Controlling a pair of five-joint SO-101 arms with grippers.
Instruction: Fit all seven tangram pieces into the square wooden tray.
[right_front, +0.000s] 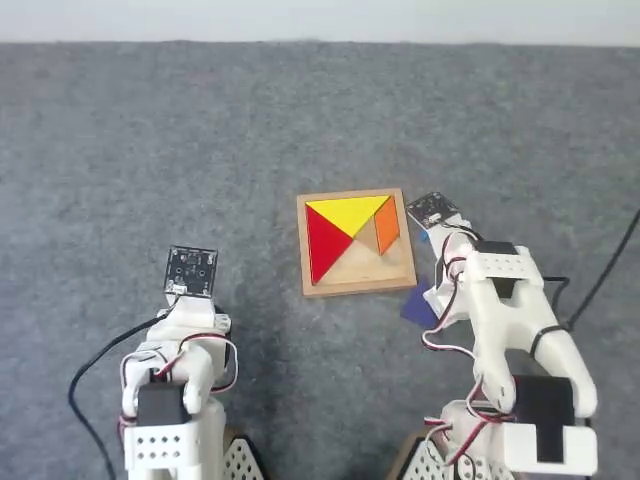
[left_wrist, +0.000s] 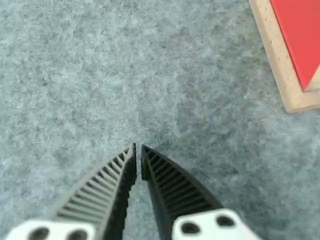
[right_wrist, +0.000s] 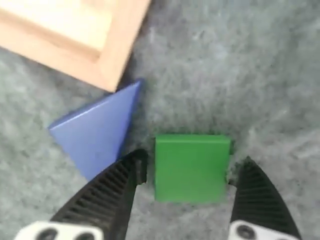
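Observation:
The square wooden tray (right_front: 400, 283) lies mid-table and holds a yellow triangle (right_front: 348, 213), a red triangle (right_front: 325, 245) and an orange piece (right_front: 387, 230). A blue triangle (right_wrist: 97, 132) lies on the carpet off the tray's near right corner (right_wrist: 107, 75), also seen from above as the blue triangle (right_front: 418, 305). Beside it lies a green square (right_wrist: 192, 167). My right gripper (right_wrist: 192, 162) is open, one finger on either side of the green square. My left gripper (left_wrist: 138, 148) is shut on nothing, over bare carpet to the left of the tray (left_wrist: 290, 95).
Grey carpet covers the whole table. The right arm (right_front: 490, 290) hangs over the spot by the tray's near right corner and hides the green square from above. The left arm (right_front: 190, 330) stands well left of the tray.

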